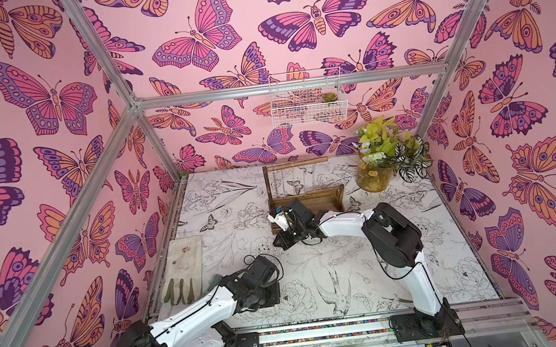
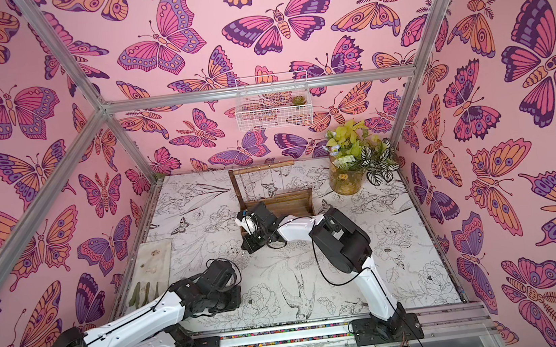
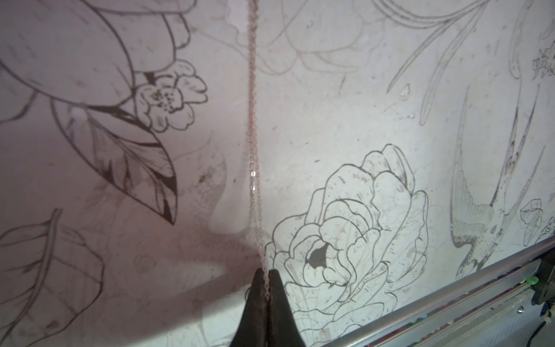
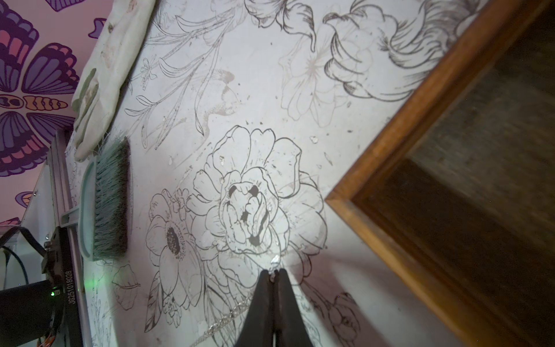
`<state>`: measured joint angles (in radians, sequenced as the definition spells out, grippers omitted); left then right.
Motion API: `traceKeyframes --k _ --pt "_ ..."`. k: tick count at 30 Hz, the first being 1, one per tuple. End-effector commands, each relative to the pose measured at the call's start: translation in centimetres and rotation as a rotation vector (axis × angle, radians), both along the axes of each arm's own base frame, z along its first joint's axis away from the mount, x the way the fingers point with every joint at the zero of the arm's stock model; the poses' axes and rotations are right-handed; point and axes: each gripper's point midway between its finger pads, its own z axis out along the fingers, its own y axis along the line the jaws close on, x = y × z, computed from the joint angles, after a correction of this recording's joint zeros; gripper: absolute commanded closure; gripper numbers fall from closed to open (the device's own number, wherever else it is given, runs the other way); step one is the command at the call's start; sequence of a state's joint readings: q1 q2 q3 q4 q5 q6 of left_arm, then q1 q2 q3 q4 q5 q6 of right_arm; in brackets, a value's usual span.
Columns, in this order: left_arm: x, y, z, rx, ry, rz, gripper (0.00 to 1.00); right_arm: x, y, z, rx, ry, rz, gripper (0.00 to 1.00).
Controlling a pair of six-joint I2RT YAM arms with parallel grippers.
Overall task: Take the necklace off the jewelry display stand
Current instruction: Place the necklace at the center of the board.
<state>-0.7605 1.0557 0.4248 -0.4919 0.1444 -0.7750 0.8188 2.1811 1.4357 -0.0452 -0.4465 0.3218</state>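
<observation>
A thin silver necklace [image 3: 253, 120] runs taut from my left gripper [image 3: 265, 272], which is shut on the chain low over the flower-print table. My right gripper [image 4: 274, 271] is also shut, pinching a small silver piece of the necklace [image 4: 274, 260] at its fingertips, and a stretch of chain [image 4: 228, 318] runs beside its fingers. The dark brown jewelry display stand [image 1: 307, 199] stands at the back, its tray corner [image 4: 390, 168] close to the right gripper [image 1: 278, 245]. The left gripper [image 1: 278, 292] is nearer the front. Thin chains [image 1: 312, 177] hang from the stand's crossbar.
A glass vase of plants [image 1: 375, 174] stands at the back right beside the stand. A white wire basket [image 1: 307, 101] hangs on the back wall. A stained cloth [image 1: 187, 258] and a green-bristled brush [image 4: 111, 198] lie at the left. A metal rail [image 1: 321, 331] runs along the front.
</observation>
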Motion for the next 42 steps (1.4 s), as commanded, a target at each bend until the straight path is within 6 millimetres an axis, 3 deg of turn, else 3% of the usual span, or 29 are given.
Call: traceKeyframes --k 1,17,24,42 --pt "0.0 -0.6 0.3 -0.017 0.004 -0.021 1.00 -0.1 0.4 -0.9 -0.016 0.026 0.005 1.00" --pt "-0.8 -0.3 -0.1 -0.011 0.038 -0.032 1.00 0.7 0.0 -1.6 -0.067 0.025 -0.019 1.00" --pt "-1.0 0.0 -0.1 -0.006 0.032 -0.030 1.00 0.3 0.2 -1.5 -0.050 0.046 -0.005 0.86" --pt "-1.1 0.1 -0.2 -0.004 0.035 -0.030 1.00 1.1 -0.5 -0.4 -0.022 0.046 -0.036 0.65"
